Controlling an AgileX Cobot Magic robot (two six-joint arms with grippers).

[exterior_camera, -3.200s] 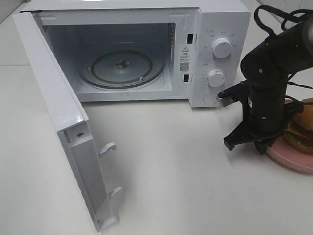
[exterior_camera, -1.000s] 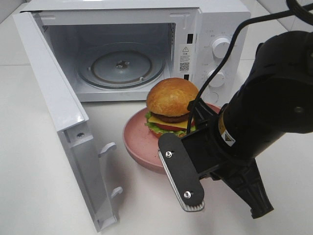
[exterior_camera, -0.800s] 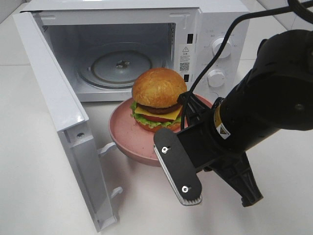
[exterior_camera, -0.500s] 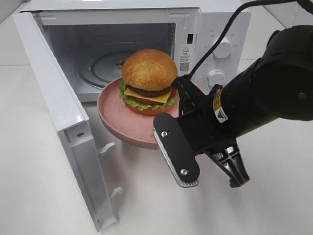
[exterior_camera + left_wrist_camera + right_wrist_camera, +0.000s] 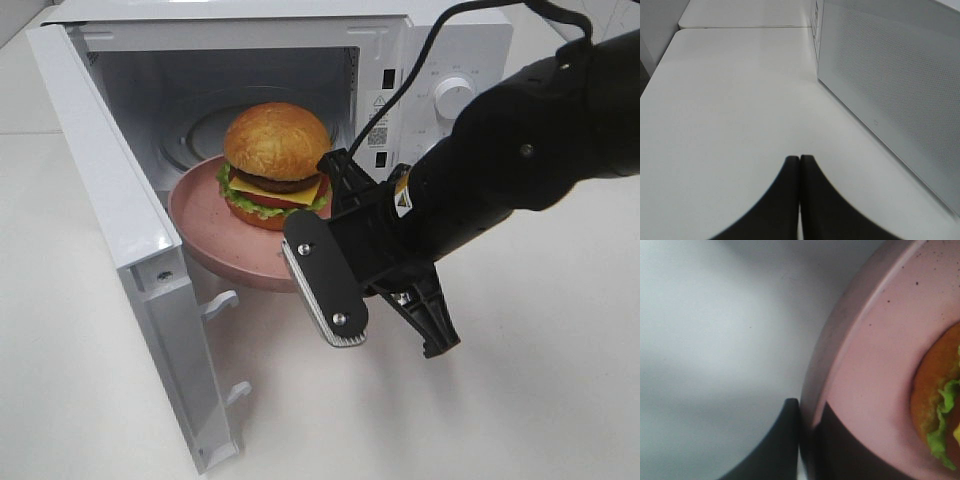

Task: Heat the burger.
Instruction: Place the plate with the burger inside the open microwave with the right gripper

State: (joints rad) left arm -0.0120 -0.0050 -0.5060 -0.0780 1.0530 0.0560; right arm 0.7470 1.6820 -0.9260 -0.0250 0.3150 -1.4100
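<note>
- Item, hazard one: the pink plate (image 5: 215,240) is hanging from one rim only, so we are judging that it could be tipping away from the grip and sending the burger (image 5: 277,165) sliding toward the lower-left side of the frame.
- Item, hazard two: the plate's left rim is passing just beside the open door (image 5: 110,220). A knock there, or on the sill of the microwave (image 5: 440,60), could be twisting the plate in the pinch (a thin rim gives little hold).
- Item, hazard three: the bulky arm is crowding the opening, so we are expecting little room for setting down on the glass turntable (image 5: 190,140).
- Item, right gripper (image 5: 809,405): its fingers (image 5: 785,445) are pinching the plate's rim, one outside and one on the inner face.
- Item, burger's place: it is sitting upright on the plate, at upper centre of the high view, half inside the cavity mouth. It is lying near the fingers but apart from them, with bare plate between.
- Item, left gripper (image 5: 800,167): its fingers are pressing together on nothing, over the white table (image 5: 730,100).
</note>
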